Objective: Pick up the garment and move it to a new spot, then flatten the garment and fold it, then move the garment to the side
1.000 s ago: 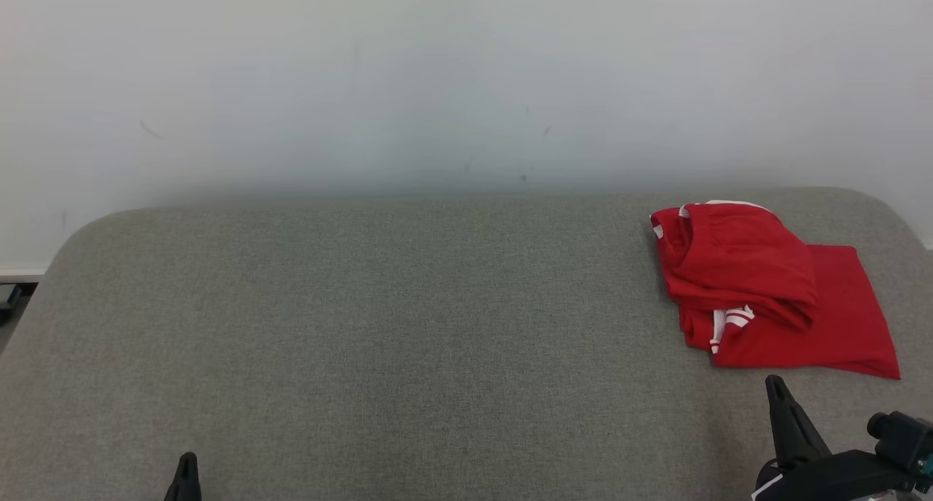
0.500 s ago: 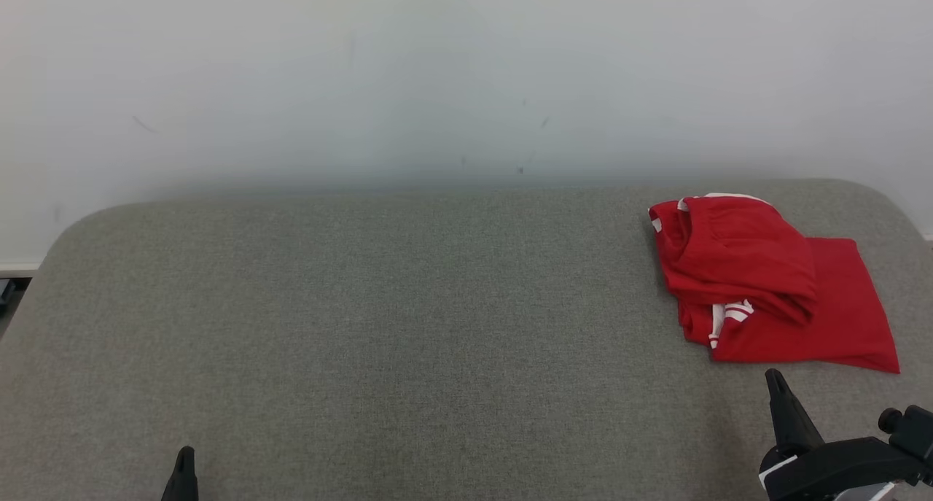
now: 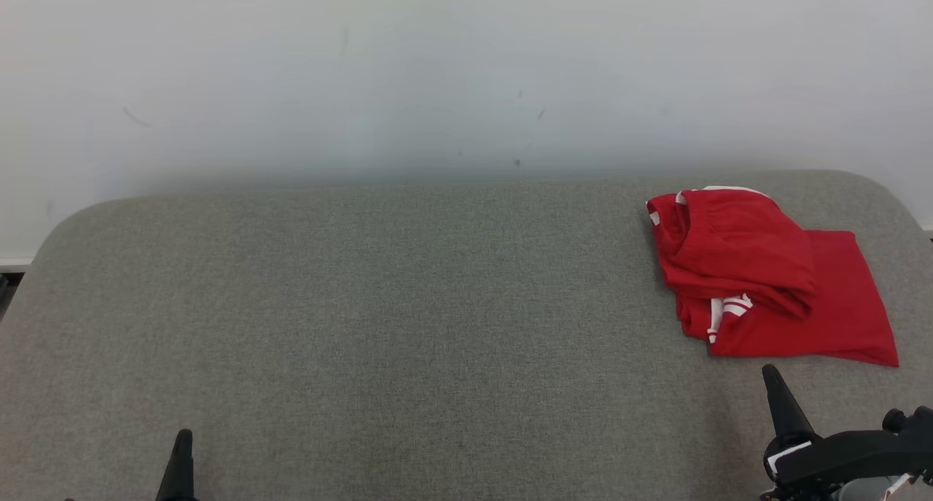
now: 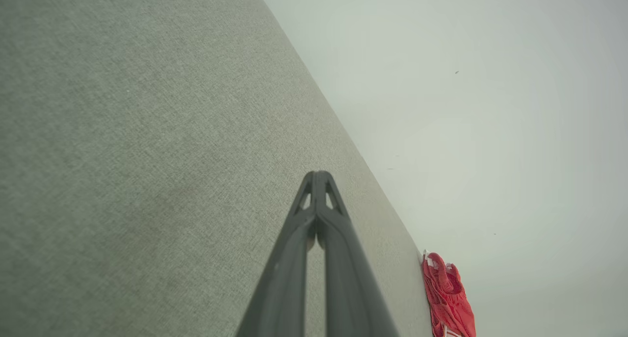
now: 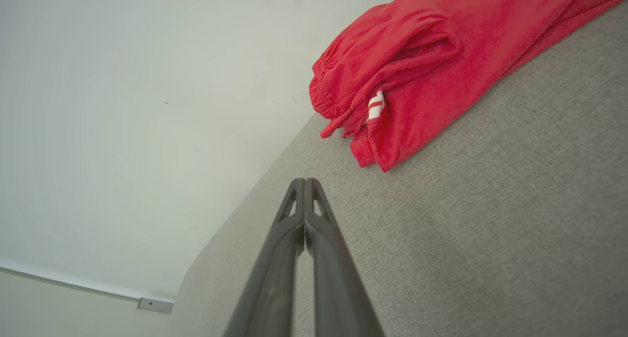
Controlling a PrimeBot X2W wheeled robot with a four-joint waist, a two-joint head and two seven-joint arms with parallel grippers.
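The garment (image 3: 765,275) is red with white stripes, folded in a bundle at the far right of the grey fabric table (image 3: 408,326). It also shows in the right wrist view (image 5: 417,67) and small in the left wrist view (image 4: 449,295). My right gripper (image 3: 771,375) is shut and empty, just in front of the garment's near edge without touching it; its tips (image 5: 304,181) meet. At the lower left my left gripper (image 3: 183,437) is shut too, tips together (image 4: 319,174), far from the garment.
A pale wall (image 3: 437,71) rises right behind the table's far edge. The table's corners are rounded, and floor shows past its left end (image 3: 6,286). A wide stretch of bare grey fabric lies between the two grippers.
The whole head view has shifted a little, so the camera moved: table and garment sit slightly higher in the picture. The right arm's body sits slightly higher in view. Both grippers stay shut.
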